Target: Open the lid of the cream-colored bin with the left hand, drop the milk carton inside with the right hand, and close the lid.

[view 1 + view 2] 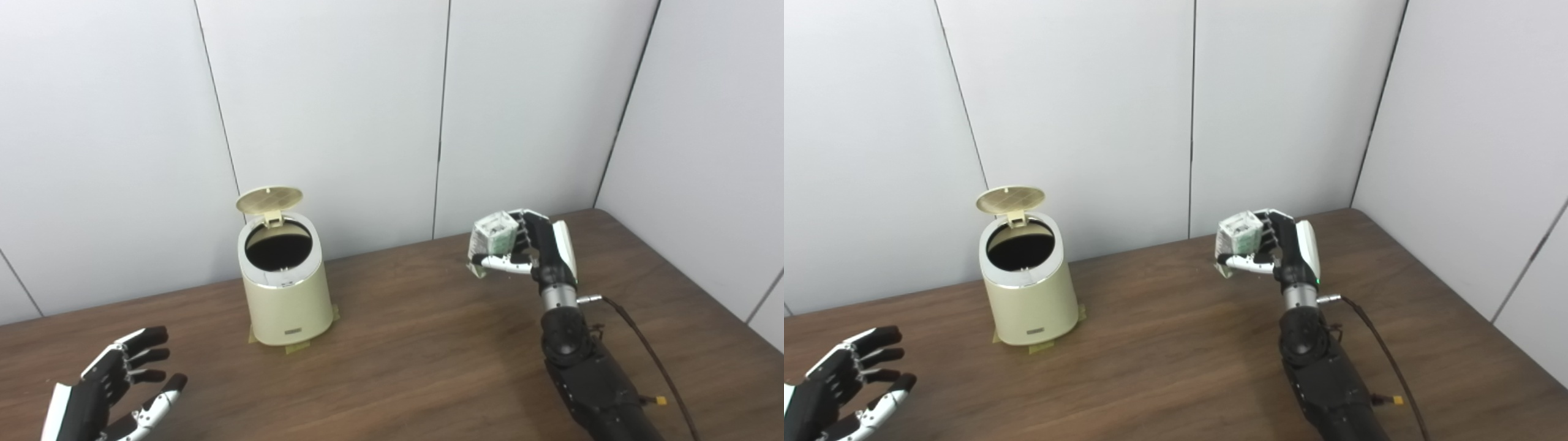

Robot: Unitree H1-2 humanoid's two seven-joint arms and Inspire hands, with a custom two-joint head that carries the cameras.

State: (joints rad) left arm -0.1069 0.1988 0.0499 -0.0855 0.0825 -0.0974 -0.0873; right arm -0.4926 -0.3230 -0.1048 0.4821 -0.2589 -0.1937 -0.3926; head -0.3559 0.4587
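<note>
Left eye view: right robot hand (527,248) pinches the milk carton (492,240) above the counter (416,343), right of the cream-colored bin (285,288), its lid (269,199) raised. Left robot hand (116,386) hovers spread, near left.

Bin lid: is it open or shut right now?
Open. The lid stands tipped back on its hinge behind the bin, and the dark round mouth shows.

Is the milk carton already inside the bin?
No, the right hand holds the milk carton above the table, well to the right of the open bin.
</note>
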